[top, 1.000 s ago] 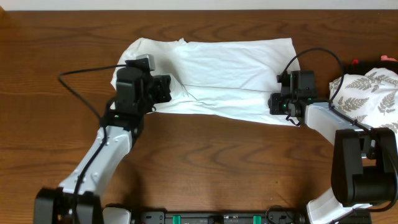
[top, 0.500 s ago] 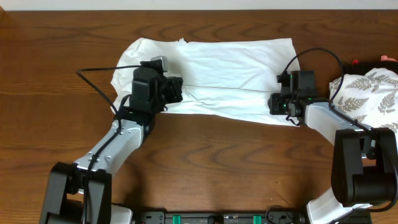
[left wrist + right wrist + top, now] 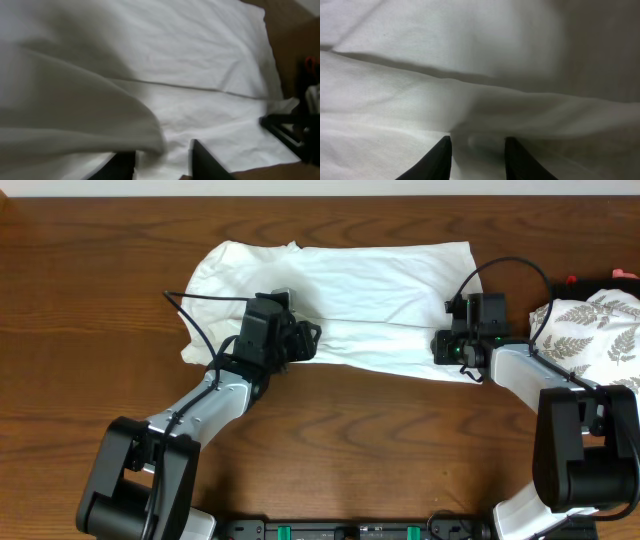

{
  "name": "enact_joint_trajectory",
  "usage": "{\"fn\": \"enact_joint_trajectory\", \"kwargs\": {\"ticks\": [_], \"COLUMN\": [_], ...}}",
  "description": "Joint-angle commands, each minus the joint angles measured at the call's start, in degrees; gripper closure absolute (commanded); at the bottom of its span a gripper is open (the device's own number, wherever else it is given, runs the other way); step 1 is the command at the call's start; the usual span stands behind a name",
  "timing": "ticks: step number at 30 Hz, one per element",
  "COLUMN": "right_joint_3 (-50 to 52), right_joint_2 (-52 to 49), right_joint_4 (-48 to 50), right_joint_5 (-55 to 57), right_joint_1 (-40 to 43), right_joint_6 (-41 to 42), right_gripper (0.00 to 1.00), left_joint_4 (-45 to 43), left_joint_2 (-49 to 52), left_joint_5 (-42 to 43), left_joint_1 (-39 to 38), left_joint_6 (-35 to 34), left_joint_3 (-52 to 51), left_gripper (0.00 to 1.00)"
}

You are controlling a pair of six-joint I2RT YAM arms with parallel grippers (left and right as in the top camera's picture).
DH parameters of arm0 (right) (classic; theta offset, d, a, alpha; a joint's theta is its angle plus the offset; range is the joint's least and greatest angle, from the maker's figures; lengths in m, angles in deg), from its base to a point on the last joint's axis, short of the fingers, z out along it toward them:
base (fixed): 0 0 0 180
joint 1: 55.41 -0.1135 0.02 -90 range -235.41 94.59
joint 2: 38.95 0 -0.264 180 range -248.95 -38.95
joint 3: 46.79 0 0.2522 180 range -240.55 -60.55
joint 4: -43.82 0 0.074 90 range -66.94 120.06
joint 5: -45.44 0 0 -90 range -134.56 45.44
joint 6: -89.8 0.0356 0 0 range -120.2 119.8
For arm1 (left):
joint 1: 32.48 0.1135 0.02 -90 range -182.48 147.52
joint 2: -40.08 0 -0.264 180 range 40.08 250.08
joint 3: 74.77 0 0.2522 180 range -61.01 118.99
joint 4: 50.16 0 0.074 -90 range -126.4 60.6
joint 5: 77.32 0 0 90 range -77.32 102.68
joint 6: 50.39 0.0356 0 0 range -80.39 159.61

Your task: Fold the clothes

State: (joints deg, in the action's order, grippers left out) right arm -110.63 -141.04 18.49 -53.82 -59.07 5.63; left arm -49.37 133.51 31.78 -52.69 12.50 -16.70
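Note:
The clothes [image 3: 370, 290], a white T-shirt, lie folded in a long band across the far half of the table. My left gripper [image 3: 308, 340] hovers over the band's near edge, left of the middle. In the left wrist view its jaws [image 3: 162, 162] stand apart, and a loose fold of the shirt [image 3: 200, 65] drapes just above and between them. My right gripper [image 3: 442, 346] sits at the shirt's near right corner. In the right wrist view it [image 3: 477, 157] is open, its fingers astride a soft ridge of the white cloth [image 3: 445, 45].
A white cloth with a grey fern print [image 3: 600, 330] lies at the right edge, with a small red object [image 3: 572, 281] behind it. The left arm's black cable [image 3: 200, 305] loops over the shirt's left end. Bare brown table [image 3: 350, 450] runs along the near side.
My left gripper has travelled right along the shirt, from its left end towards the middle, and its jaws have come apart. The right arm has stayed still.

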Motion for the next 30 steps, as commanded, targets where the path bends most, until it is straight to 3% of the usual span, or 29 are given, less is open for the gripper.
{"fn": "enact_joint_trajectory", "kwargs": {"ticks": [1,5,10,17,22,30], "right_joint_3": [3.30,3.30,3.26,2.05,1.20,1.22], "right_joint_2": [-3.26,-3.26,-3.13,2.45,9.29,13.11], "right_joint_4": [-3.04,-3.26,-2.89,-1.07,-1.11,-8.20], "right_joint_5": [-0.20,-0.52,-7.74,-21.79,-17.51,-8.68], "right_joint_1": [-0.37,-0.39,-0.39,-0.48,-0.87,-0.70], "right_joint_6": [0.52,0.52,-3.13,-6.80,-6.36,-6.19], "right_gripper": [0.66,0.66,0.64,0.58,0.56,0.54], "left_joint_4": [-0.50,-2.36,-3.56,2.32,4.94,5.62], "left_joint_2": [0.13,0.13,-0.74,-2.27,-2.27,-2.27], "left_joint_5": [-0.33,-0.35,-0.33,-0.35,-0.31,-0.35], "left_joint_1": [-0.13,-0.07,1.22,8.50,11.65,11.96], "left_joint_6": [-0.39,-0.17,1.79,4.59,10.21,10.62], "left_joint_3": [1.25,1.25,1.25,1.25,1.25,1.25], "left_gripper": [0.48,0.38,0.38,0.38,0.38,0.38]}}
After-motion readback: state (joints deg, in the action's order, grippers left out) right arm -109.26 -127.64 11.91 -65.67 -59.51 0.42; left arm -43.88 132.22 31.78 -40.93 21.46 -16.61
